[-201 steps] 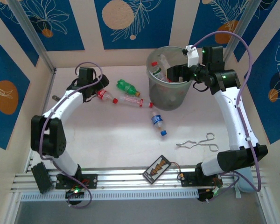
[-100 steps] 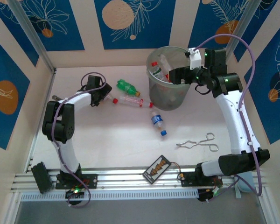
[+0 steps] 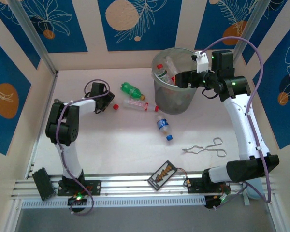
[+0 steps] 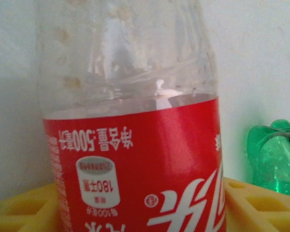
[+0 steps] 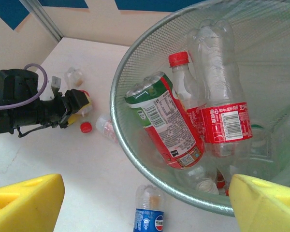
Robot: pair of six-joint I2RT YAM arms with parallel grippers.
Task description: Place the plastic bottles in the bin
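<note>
Left gripper [image 3: 104, 99] sits low on the table [image 3: 111, 145] at the far left. Its yellow pads [image 4: 24, 208] press on either side of a red-labelled bottle [image 4: 135, 159], taking it across the label. The hold appears meant for lifting the bottle across to the bin. The red cap [image 3: 115, 106] pokes out just right of the fingers. Just beyond lies a green bottle [image 3: 130, 89], then a clear bottle [image 3: 135, 103] on its side, both untouched and apart from the bin. A blue-labelled bottle [image 3: 163, 126] lies near the foot of the bin [image 3: 176, 104]. Several bottles [image 5: 166, 125] already rest inside. Right gripper [image 3: 182, 78] hangs over the rim, positioned as for a release, with its jaws spread wide and nothing between them.

Against the earlier frames, the left gripper stood above the red-labelled bottle with its jaws wide. It has since come down and closed in on the bottle, which has shifted slightly. The right gripper has barely moved, and the loose bottles lie as before.
</note>
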